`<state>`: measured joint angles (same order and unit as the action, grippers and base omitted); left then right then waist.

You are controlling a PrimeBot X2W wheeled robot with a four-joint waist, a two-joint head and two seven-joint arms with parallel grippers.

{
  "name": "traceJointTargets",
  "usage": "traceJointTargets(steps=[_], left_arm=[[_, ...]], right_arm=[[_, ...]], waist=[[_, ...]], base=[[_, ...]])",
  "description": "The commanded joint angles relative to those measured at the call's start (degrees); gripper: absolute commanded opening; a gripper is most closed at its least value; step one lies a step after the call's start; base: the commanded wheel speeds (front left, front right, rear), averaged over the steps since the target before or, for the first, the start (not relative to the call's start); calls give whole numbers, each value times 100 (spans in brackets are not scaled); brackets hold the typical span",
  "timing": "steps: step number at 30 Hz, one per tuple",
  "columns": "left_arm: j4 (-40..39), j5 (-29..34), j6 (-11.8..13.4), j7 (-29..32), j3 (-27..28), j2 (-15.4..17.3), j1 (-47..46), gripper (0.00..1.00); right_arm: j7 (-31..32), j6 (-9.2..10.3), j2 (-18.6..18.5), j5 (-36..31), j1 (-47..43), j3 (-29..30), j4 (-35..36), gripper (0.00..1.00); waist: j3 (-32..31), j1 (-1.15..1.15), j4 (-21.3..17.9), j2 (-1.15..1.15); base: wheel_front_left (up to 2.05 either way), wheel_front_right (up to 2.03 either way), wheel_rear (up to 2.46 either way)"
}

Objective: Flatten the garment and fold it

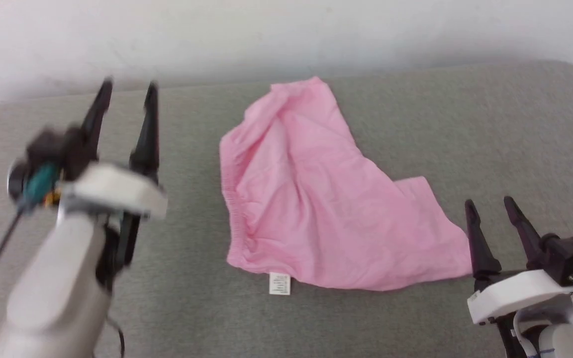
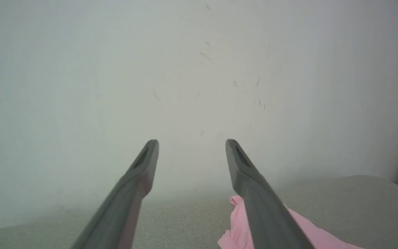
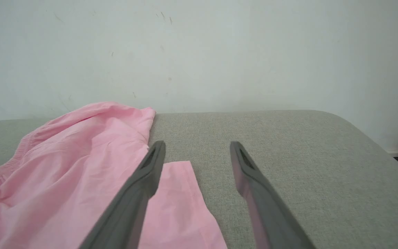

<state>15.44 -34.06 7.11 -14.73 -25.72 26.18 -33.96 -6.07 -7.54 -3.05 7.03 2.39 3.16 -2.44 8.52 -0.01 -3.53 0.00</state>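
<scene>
The pink shorts (image 1: pixel 311 199) lie rumpled on the grey cushion (image 1: pixel 465 129), gathered waistband along their left edge, one leg reaching toward the lower right. A small white label (image 1: pixel 280 284) sticks out at the front hem. My left gripper (image 1: pixel 128 89) hangs open above the cushion, well left of the shorts, with nothing between its fingers. In the left wrist view the left gripper (image 2: pixel 192 142) points at the wall, the shorts (image 2: pixel 235 231) low beside its right finger. My right gripper (image 1: pixel 489 203) is open at the leg's right corner. The right wrist view shows the right gripper (image 3: pixel 197 145) over the leg hem (image 3: pixel 180 200).
A pale wall (image 1: pixel 286 35) rises right behind the cushion's far edge. The cushion's rounded right corner (image 3: pixel 354 128) drops off toward the floor. Bare grey fabric (image 1: pixel 192 308) spreads left of and in front of the shorts.
</scene>
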Motion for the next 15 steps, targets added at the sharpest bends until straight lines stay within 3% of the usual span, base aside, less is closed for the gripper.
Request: traceJointTargets(steps=[1, 5, 9, 12, 15], left_arm=[[-322, 103, 107, -26, 231, -57, 476, 100], [-1024, 361, 182, -26, 674, -267, 1718, 100], [-1212, 467, 135, -26, 857, -533, 2657, 100], [-1078, 391, 4, -25, 799, -695, 3137, 100], [-933, 453, -219, 200, 466, -626, 3295, 100]], right_arm=[[6, 5, 17, -4, -96, 15, 26, 100], [9, 5, 17, 29, -223, 39, -8, 100], [6, 5, 17, 56, -326, 24, -74, 100], [7, 5, 17, 92, -376, -5, -121, 100], [11, 5, 17, 141, -413, -28, -157, 100]], waist=[[-373, 1, 385, 0], [-496, 1, 499, 0], [-590, 1, 545, 0], [-636, 1, 539, 0], [-628, 1, 537, 0]], base=[[0, 0, 0], [0, 0, 0], [0, 0, 0], [0, 0, 0], [0, 0, 0]])
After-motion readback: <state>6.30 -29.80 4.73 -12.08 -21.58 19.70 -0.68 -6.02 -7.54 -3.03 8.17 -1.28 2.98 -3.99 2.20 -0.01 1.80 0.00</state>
